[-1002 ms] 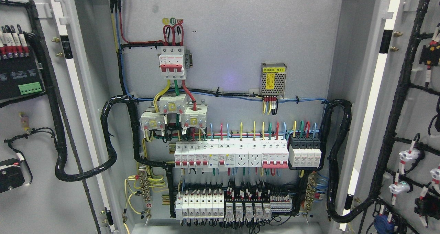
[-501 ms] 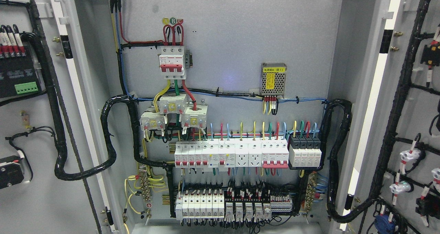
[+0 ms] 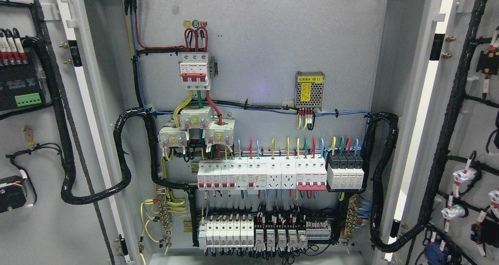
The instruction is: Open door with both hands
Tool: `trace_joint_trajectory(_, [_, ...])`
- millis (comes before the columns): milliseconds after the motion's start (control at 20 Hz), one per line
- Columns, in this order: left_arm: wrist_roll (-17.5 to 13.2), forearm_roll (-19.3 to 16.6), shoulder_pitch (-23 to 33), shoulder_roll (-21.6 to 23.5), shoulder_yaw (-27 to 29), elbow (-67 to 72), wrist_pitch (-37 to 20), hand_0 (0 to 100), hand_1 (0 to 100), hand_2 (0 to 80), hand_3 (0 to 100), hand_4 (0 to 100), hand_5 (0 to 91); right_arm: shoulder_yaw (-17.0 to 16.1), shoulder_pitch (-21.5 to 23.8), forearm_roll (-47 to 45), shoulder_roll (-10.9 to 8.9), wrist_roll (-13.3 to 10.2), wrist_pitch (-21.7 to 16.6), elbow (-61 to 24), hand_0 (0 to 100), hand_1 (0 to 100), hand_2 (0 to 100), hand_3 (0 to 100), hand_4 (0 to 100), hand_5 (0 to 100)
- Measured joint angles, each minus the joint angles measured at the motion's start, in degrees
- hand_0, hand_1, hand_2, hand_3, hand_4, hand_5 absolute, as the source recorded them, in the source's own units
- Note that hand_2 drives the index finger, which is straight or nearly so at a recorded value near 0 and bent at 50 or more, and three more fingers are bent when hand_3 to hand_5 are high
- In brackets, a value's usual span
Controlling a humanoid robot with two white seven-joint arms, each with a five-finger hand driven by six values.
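Observation:
A grey electrical cabinet fills the head view with both doors swung wide. The left door (image 3: 35, 226) shows its inner face at the picture's left, carrying black modules and a wire harness. The right door (image 3: 473, 117) stands open at the right, its inner face covered with black cable runs and white lamp holders. Between them the back panel (image 3: 273, 35) is fully exposed. Neither of my hands nor any part of my arms shows in this view.
On the back panel sit a red-and-white main breaker (image 3: 195, 71), a small power supply with a yellow label (image 3: 309, 89), a row of white breakers (image 3: 261, 174) and lower terminal blocks (image 3: 265, 232). Thick black cable looms (image 3: 124, 156) hang at both hinge sides.
The left door's modules have slid a little further left and out of view, so that door has swung slightly wider. The right door and the panel look the same.

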Motion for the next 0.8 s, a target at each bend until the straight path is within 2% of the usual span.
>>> trace_joint_trajectory(801, [0.27,1.97,3.2,0.08,-1.68,-5.79,-0.92,0,0,0.0,0,3,0.0,1.0,-0.52,-0.05,-0.88,0.65,0.0,-1.24,11,0,0,0,0,0])
